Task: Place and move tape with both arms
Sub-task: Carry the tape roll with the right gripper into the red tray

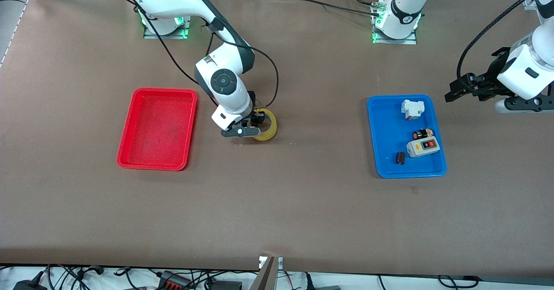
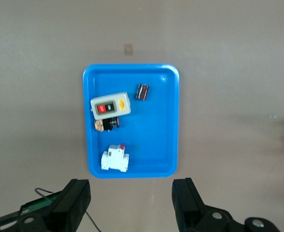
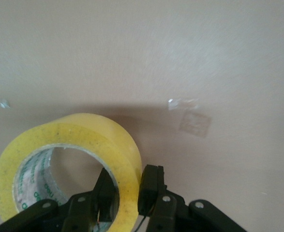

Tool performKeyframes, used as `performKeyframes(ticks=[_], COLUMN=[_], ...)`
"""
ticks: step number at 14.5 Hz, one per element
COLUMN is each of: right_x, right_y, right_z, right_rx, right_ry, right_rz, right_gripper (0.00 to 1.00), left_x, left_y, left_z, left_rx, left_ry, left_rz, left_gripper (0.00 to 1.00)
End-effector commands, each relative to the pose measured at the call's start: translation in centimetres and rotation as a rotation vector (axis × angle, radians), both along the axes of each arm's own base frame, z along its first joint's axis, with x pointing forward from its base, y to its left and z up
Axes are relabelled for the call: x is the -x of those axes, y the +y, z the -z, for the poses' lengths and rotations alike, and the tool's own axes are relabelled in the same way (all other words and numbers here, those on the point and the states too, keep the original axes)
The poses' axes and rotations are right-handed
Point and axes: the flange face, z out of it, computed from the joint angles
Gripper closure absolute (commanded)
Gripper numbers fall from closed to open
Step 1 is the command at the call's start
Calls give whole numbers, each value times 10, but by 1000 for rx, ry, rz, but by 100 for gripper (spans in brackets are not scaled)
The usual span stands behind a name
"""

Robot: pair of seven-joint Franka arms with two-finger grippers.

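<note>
- Toward my right arm's end of the table (image 1: 277, 220) lies the red tray (image 1: 158, 127), with nothing in it that I can see.
- Just beside that tray, toward the table's middle, my right gripper (image 1: 254, 124) is down low with its jaws pinching the tape (image 1: 269, 127) — one finger inside the ring, one outside, the yellow wall squeezed between them, as my right wrist view shows on the tape (image 3: 69, 164) at my right gripper (image 3: 127, 186).
- The roll appears to lie flat or nearly so, its hole pointing upward; from the front it sits at the jaws on the side away from the red tray. I cannot tell whether it touches the table or is just off it.
- The relation that counts for the coming move: the red tray lies close beside my right arm and well apart from my left, so I judge the right arm is the one to carry the roll that way.
- Toward my left arm's end sits the blue tray (image 1: 376, 138), holding a white block (image 1: 412, 109), a switch box (image 1: 423, 147), a small dark cylinder (image 1: 423, 133) and a small dark piece (image 1: 401, 158).
- My left gripper (image 1: 453, 91) waits in the air with its jaws spread and nothing between them, over bare table near the blue tray's corner — its wrist view looks down on the blue tray (image 2: 173, 121) past my left gripper (image 2: 132, 203).
</note>
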Motion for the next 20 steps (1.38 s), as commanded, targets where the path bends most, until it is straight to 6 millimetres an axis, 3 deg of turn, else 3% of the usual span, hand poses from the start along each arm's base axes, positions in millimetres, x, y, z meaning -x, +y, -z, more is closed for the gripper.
performKeyframes(ticks=[1,3,7,12,16,18,20], right_x=[-12,-19,-18,0,0,2,4], right_y=[-36,-68,-159,-257,-334,-356,-366], right_z=[-66,-87,-92,-74,-49,-28,-10], right_rx=[28,38,73,102,89,78,70], right_ry=[-5,-8,10,67,83,76,66], right_rz=[47,87,80,22,-17,-35,-47], right_gripper=[94,94,94,94,94,93,93], left_x=[4,2,0,-6,-2,7,10], left_y=[-11,-11,-7,-10,-31,-42,-38], left_z=[1,-4,-9,-24,-24,-23,-24], left_rx=[12,16,28,31,31,29,28], left_ry=[16,7,-7,-37,-25,21,38], left_rz=[40,39,18,22,61,84,77], left_gripper=[0,0,0,0,0,0,0])
